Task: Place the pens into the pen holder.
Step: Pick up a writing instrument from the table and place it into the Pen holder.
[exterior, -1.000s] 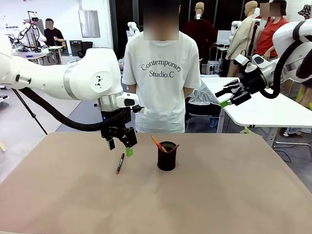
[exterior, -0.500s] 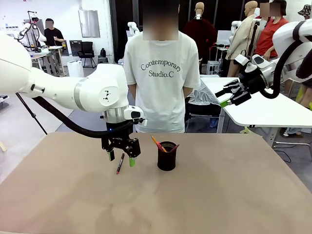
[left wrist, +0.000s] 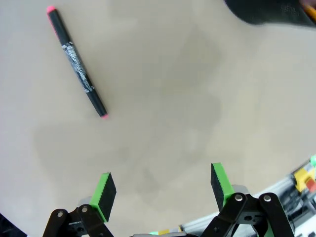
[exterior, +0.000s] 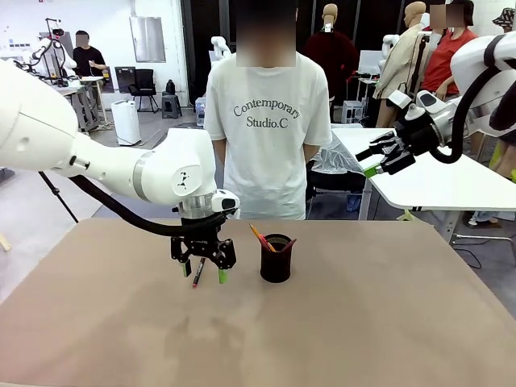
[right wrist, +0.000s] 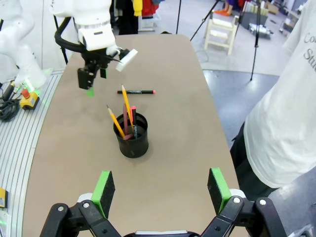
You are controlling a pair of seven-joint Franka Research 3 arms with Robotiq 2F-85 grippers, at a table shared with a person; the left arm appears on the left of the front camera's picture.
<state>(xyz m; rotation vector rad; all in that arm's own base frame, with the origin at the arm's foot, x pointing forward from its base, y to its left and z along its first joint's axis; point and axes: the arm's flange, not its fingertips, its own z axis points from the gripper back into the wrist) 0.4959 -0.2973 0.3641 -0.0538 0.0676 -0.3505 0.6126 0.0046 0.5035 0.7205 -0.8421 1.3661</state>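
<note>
Hovering low over the table point(exterior: 363, 322), the left gripper point(exterior: 204, 272) has its jaws spread wide and empty, green pads point(left wrist: 104, 188) pointing down. One pen point(left wrist: 77, 60) is left lying flat on the tabletop: a dark, round-barrelled marker with pinkish-red ends and pale print along its side. In the left wrist view it lies ahead of the jaws and off to one side, well apart from both pads, not between them; in the front view it sits just beside the fingertips, partly hidden behind them.

The holder point(right wrist: 131, 135), a short black cylinder with a solid rim, stands beyond the jaws' other side and already carries several sticks leaning against its rim: two orange-yellow pencils point(right wrist: 122, 114) with sharpened points and some reddish ones. So most of the task looks done, and the marker seems the last piece to go in.

The right gripper point(right wrist: 160, 190) hangs high off to the side, jaws also wide apart and holding nothing, looking down on the holder.

The table is covered in smooth, matte tan material, bare around the marker.
</note>
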